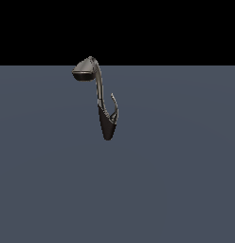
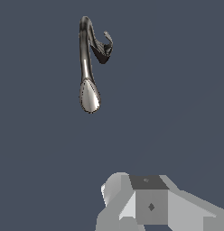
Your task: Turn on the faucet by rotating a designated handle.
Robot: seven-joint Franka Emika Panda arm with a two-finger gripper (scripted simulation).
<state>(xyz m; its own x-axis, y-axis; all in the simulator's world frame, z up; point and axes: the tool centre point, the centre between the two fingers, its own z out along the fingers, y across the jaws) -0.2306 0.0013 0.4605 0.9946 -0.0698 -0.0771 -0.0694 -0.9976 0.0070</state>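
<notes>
The faucet (image 1: pixel 99 90) stands on the flat grey floor, with a dark pointed base, a tall curved neck and a bell-shaped head turned toward the exterior view's left. Its handle (image 1: pixel 114 107), a short hooked silver lever, branches from the base on the exterior view's right. In the wrist view the faucet (image 2: pixel 86 54) is seen from above, with the handle (image 2: pixel 108 40) beside its dark base. Only a grey-white part of my gripper (image 2: pixel 150 205) shows there, far from the faucet and touching nothing. Its fingertips are at the bottom of the frame. The arm does not appear in the exterior view.
A plain grey-blue floor (image 1: pixel 176 180) spreads around the faucet on all sides, under a black background.
</notes>
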